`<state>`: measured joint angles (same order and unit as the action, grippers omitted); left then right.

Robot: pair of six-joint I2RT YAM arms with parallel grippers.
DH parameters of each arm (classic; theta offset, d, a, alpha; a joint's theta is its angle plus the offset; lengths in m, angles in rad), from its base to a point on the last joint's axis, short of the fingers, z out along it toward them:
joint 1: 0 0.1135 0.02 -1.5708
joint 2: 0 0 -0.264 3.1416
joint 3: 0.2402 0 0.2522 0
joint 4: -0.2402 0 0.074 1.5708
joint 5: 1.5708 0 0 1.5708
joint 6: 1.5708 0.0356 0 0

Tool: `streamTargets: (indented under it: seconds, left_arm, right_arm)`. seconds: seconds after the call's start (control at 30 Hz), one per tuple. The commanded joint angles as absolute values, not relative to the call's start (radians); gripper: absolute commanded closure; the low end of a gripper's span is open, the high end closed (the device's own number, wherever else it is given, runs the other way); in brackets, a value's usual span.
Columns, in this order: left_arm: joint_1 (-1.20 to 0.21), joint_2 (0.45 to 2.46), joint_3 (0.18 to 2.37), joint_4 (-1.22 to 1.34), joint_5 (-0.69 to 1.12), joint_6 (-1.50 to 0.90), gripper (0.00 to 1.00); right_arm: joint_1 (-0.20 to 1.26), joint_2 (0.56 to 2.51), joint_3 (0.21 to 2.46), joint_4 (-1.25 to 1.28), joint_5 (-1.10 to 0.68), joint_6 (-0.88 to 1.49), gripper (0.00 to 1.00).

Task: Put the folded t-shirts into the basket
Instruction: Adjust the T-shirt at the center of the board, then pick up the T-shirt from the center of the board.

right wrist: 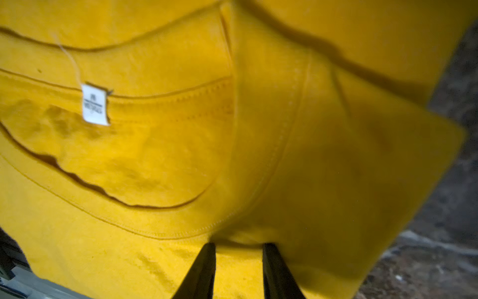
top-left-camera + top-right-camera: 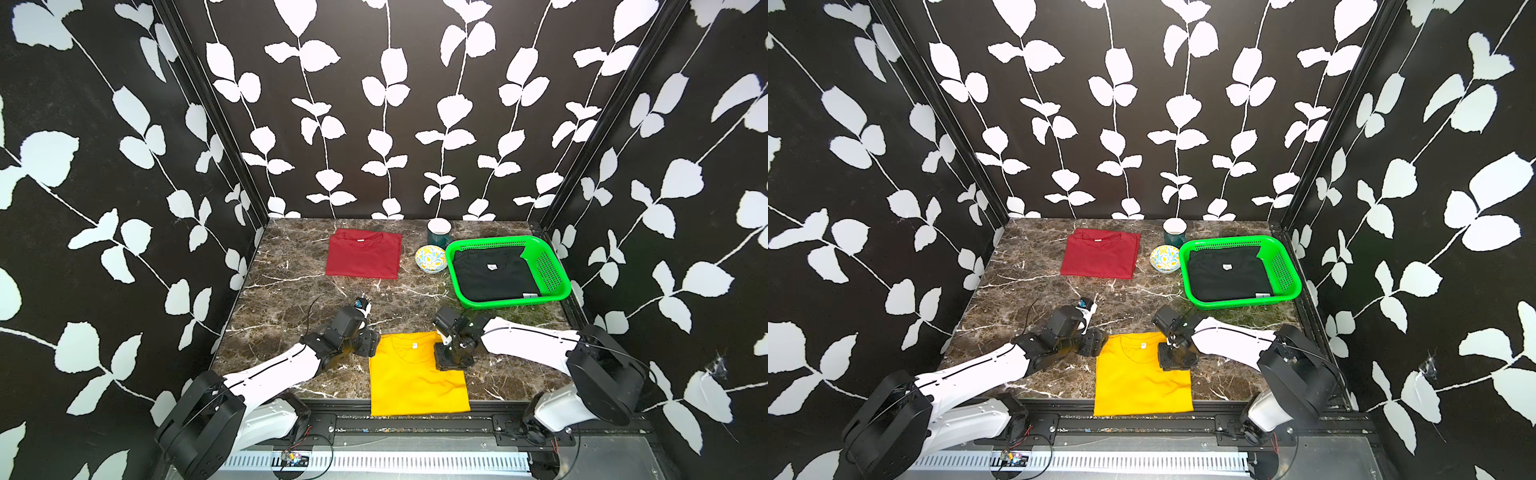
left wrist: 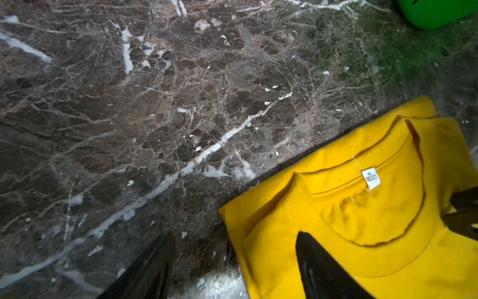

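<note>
The yellow shirt lies near-centre, the left gripper spread wide astride its far-left corner and the right gripper narrow at its far-right corner, grip unclear; the black shirt fills the far-right basket, and the red shirt lies far-centre.

Table is showing brown marble with white veins. Walls are running black with white leaf vines. Basket is reading bright green. Black t-shirt is carrying small white labels. Red t-shirt is showing plain. Yellow t-shirt is showing plain mustard with a white neck tag. Bowl is wearing a yellow-blue pattern on white. Mug is showing dark green outside, white inside.
</note>
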<state>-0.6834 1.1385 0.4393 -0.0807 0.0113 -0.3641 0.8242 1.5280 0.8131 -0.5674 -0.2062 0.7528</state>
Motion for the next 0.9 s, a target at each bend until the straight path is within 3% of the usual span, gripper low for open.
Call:
streamTargets:
  seconds: [0.0, 0.27, 0.63, 0.77, 0.87]
  left_arm:
    - [-0.679, 1.120, 0.404, -0.044, 0.038, -0.360, 0.24]
    - [-0.679, 1.139, 0.393, -0.042, 0.028, -0.359, 0.24]
    - [-0.681, 1.101, 0.338, -0.056, 0.014, -0.414, 0.28]
    - [-0.680, 1.119, 0.340, -0.063, 0.013, -0.421, 0.33]
    - [-0.681, 1.160, 0.353, -0.053, 0.037, -0.406, 0.45]
  right_arm:
    - [0.791, 1.592, 0.832, -0.473, -0.179, 0.606, 0.66]
    - [0.767, 1.670, 1.000, -0.389, -0.160, 0.481, 0.63]
    - [0.741, 1.610, 1.200, -0.572, -0.094, 0.508, 0.55]
    - [0.740, 1.557, 1.223, -0.627, -0.084, 0.563, 0.51]
    - [0.740, 1.531, 1.234, -0.654, -0.069, 0.613, 0.48]
